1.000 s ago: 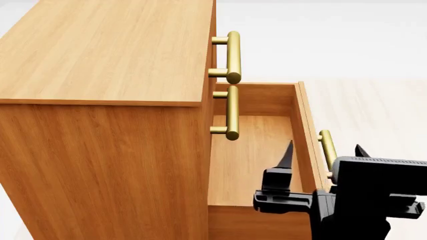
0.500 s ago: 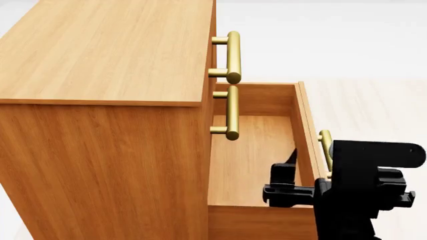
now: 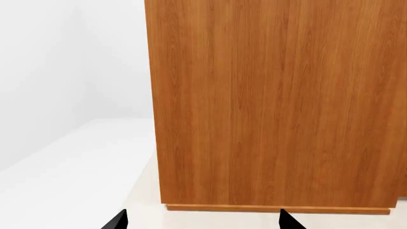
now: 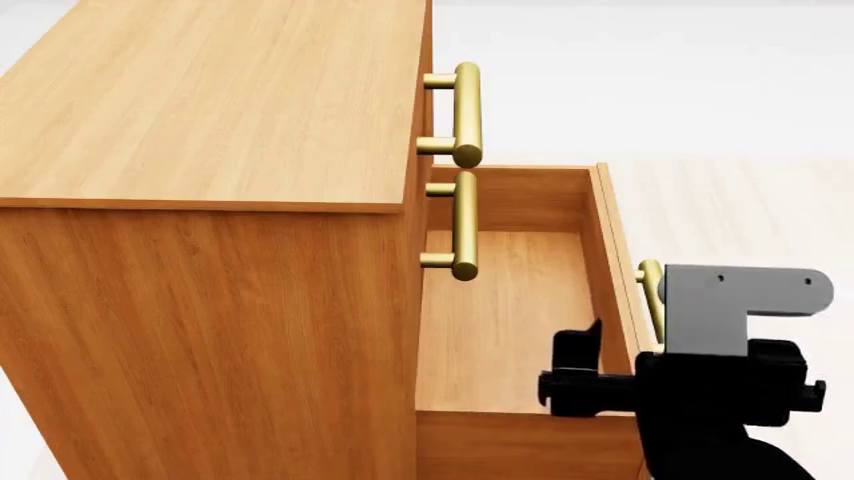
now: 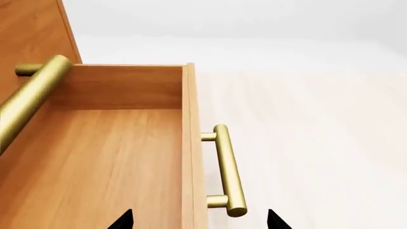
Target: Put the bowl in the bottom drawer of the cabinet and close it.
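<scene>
The bowl is out of view in every frame. The orange-brown cabinet fills the left of the head view. Its bottom drawer is pulled out, and the part of its floor that shows is bare. The drawer's brass handle runs along its front panel. My right gripper is open and holds nothing; it hovers above the near end of the drawer front, one fingertip over the drawer floor and the other beyond the handle. My left gripper is open and faces the cabinet's side panel near the floor.
Two upper drawers are shut, their brass handles jutting over the open drawer. Pale floor stretches beyond the drawer front. A white floor and wall lie beside the cabinet in the left wrist view.
My right gripper has sunk lower and shifted slightly right at the drawer's near front corner; the wrist has turned, so a grey plate now faces the head camera. The drawer has not moved.
</scene>
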You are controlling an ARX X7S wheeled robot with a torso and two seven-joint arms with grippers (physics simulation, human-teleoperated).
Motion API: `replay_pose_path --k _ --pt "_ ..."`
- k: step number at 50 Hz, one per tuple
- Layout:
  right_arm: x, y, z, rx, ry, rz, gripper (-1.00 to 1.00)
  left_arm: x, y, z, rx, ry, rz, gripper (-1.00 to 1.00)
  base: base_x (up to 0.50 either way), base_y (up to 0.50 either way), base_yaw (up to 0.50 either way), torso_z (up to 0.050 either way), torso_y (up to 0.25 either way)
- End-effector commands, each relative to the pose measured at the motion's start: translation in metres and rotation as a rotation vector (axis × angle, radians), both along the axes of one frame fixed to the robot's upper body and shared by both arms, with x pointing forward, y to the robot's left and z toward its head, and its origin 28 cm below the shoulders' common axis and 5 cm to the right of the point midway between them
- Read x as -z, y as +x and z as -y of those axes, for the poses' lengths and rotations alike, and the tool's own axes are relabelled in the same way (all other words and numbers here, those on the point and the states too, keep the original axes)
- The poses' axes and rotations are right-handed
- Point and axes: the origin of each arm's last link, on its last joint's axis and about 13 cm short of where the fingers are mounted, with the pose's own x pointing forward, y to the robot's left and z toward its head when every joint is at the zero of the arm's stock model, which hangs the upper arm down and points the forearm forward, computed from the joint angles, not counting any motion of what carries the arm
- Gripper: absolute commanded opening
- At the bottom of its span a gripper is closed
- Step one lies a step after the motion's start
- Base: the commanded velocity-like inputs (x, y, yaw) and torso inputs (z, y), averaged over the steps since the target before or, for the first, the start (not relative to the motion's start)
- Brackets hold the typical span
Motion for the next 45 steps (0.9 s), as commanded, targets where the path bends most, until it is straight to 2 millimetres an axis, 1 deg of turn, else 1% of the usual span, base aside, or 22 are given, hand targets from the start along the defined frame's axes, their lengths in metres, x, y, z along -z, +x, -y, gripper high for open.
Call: replay_pose_path --k 1,3,19,30,38,45 --pt "0.0 0.005 0.003 0.001 0.003 -0.082 1.0 0.0 0.0 0.0 -0.001 0.002 0.001 1.0 0.0 0.0 0.0 0.0 0.0" --pt "0.0 0.005 0.004 -0.007 0.01 -0.109 1.0 0.0 0.0 0.0 -0.001 0.006 0.002 1.0 0.0 0.0 0.0 0.0 0.0" --pt "0.002 0.007 0.005 -0.016 0.01 -0.16 1.0 -0.002 0.0 0.001 -0.002 0.007 0.002 1.0 0.0 0.0 0.0 0.0 0.0" --pt "0.003 0.01 0.007 -0.013 0.063 -0.211 1.0 0.0 0.001 0.0 -0.002 0.005 0.002 1.0 0.0 0.0 0.0 0.0 0.0" --pt "0.002 0.014 0.012 0.027 0.095 -0.224 1.0 0.0 0.001 0.0 -0.003 0.005 0.002 1.0 0.0 0.0 0.0 0.0 0.0" --pt "0.002 0.014 0.015 0.06 0.056 -0.206 1.0 0.001 0.0 0.0 -0.003 0.005 0.002 1.0 0.0 0.0 0.0 0.0 0.0"
